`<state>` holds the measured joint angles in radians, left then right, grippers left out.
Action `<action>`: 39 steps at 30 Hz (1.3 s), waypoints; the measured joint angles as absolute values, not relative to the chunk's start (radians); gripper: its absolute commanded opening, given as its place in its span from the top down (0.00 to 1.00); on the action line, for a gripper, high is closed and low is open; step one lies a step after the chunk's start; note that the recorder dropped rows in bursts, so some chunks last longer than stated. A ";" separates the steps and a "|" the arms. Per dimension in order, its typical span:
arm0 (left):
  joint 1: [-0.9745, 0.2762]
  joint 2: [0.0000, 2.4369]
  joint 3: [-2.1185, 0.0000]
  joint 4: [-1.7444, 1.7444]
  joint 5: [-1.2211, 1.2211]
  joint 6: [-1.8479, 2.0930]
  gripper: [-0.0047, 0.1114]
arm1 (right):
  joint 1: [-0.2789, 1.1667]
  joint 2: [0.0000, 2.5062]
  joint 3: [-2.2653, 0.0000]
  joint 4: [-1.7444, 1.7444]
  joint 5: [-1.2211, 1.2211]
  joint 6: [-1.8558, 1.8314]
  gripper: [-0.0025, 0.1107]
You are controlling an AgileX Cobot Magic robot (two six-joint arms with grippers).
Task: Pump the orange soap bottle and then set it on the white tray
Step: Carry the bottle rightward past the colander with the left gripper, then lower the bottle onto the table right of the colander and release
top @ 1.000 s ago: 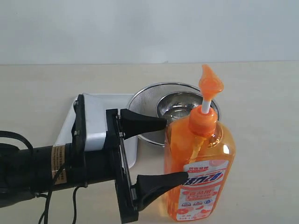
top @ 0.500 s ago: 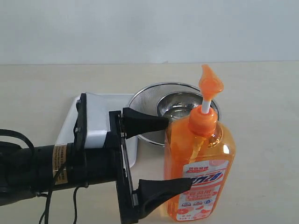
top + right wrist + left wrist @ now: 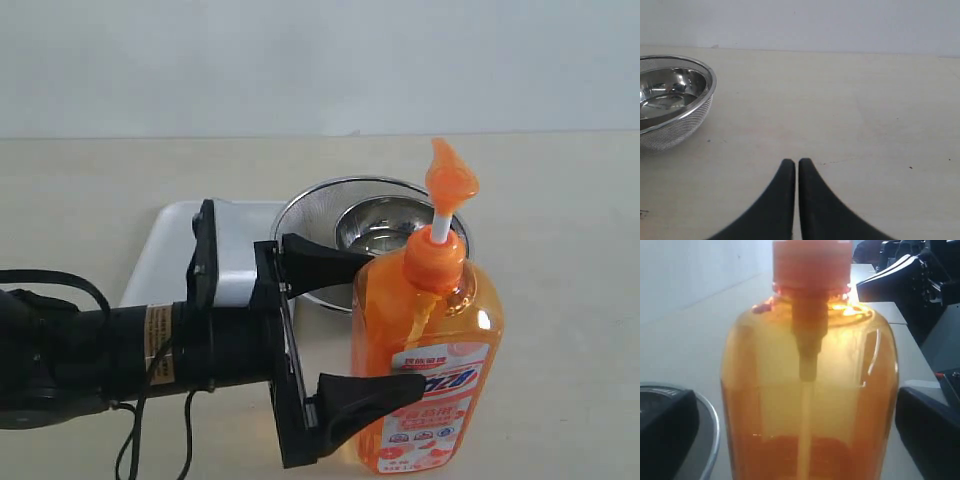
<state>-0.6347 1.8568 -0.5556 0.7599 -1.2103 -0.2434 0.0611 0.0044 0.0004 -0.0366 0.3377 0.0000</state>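
Note:
The orange soap bottle stands upright on the table in front of the metal bowl, its pump head raised on a white stem. My left gripper is open and straddles the bottle's body, one finger behind it and the other in front; neither visibly presses on it. The left wrist view is filled by the bottle, with a dark finger either side. Behind my left arm lies the white tray, mostly hidden. My right gripper is shut and empty, low over bare table.
A round metal mesh bowl sits just behind the bottle and beside the tray; it also shows in the right wrist view as the bowl. My left arm's black body and its cable cover the near left.
My left arm has slid right toward the bottle and its jaws have spread wider, so the fingers now reach along both sides. The bottle and right gripper have not moved.

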 measured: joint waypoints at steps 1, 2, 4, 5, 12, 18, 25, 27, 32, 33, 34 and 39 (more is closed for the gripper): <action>-0.637 1.866 -0.558 0.760 -1.210 -0.245 0.02 | 0.061 0.004 0.000 -0.037 0.338 0.000 0.98; -0.635 1.873 -0.558 0.762 -1.210 -0.245 0.02 | 0.061 0.004 0.000 -0.037 0.338 0.000 0.98; -0.635 1.890 -0.559 0.762 -1.210 -0.245 0.02 | 0.061 0.004 0.000 -0.037 0.338 0.000 0.98; -0.635 1.893 -0.560 0.762 -1.210 -0.245 0.02 | 0.061 0.004 0.000 -0.037 0.338 0.000 0.98; -0.645 1.913 -0.600 0.772 -1.210 -0.259 0.02 | 0.061 0.004 0.000 -0.037 0.338 0.000 0.98; -0.693 1.936 -0.650 0.771 -1.210 -0.265 0.03 | 0.061 0.004 0.000 -0.037 0.338 0.000 0.98; -0.699 1.961 -0.677 0.736 -1.210 -0.288 0.43 | 0.061 0.004 0.000 -0.037 0.338 0.000 0.98; -0.699 1.963 -0.677 0.740 -1.210 -0.313 0.64 | 0.061 0.004 0.000 -0.037 0.338 0.000 0.98; -0.701 1.963 -0.681 0.757 -1.210 -0.332 0.92 | 0.061 0.004 0.000 -0.037 0.338 0.000 0.98; -0.703 1.963 -0.683 0.766 -1.210 -0.335 0.92 | 0.061 0.004 0.000 -0.037 0.338 0.000 0.98; -0.705 1.963 -0.687 0.779 -1.210 -0.346 0.92 | 0.061 0.004 0.000 -0.037 0.338 0.000 0.98; -0.749 1.951 -0.737 0.822 -1.157 -0.442 0.92 | 0.061 0.004 0.000 -0.037 0.338 0.000 0.98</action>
